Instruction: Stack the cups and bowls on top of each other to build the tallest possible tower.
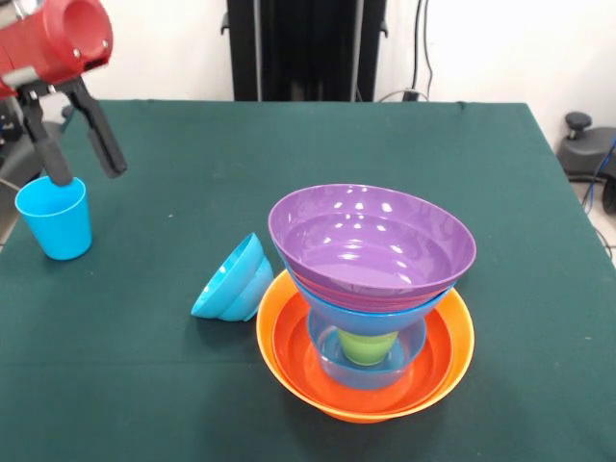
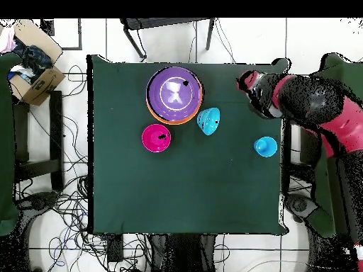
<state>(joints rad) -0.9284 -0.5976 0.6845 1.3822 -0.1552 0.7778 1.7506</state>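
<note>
Glossy plastic tower point(image 1: 371, 298) on a green cloth counter point(image 1: 289, 154).
Purple bowl point(image 1: 372, 241) tops a blue bowl point(image 1: 375, 313) over a lime cup point(image 1: 367, 346), all nested in orange bowls point(image 1: 452, 356). Small blue bowls point(image 1: 231, 281) lie tipped just beside it; a pink bowl point(image 2: 156, 137) sits apart. Black-fingered tool point(image 1: 85, 168) hangs with fingers apart, clear of the blue cup point(image 1: 55, 218) at the counter's edge. Cables cross the tiled floor point(image 2: 71, 227).

The front view sits low and close at the table's point(image 1: 289, 144) near edge, facing the pedestal point(image 1: 303, 48) at 12 o'clock. The overhead view looks straight down from high up, taking in the whole table point(image 2: 191, 184) and surrounding floor. Both share the tower point(image 1: 371, 298) point(image 2: 174, 94).
</note>
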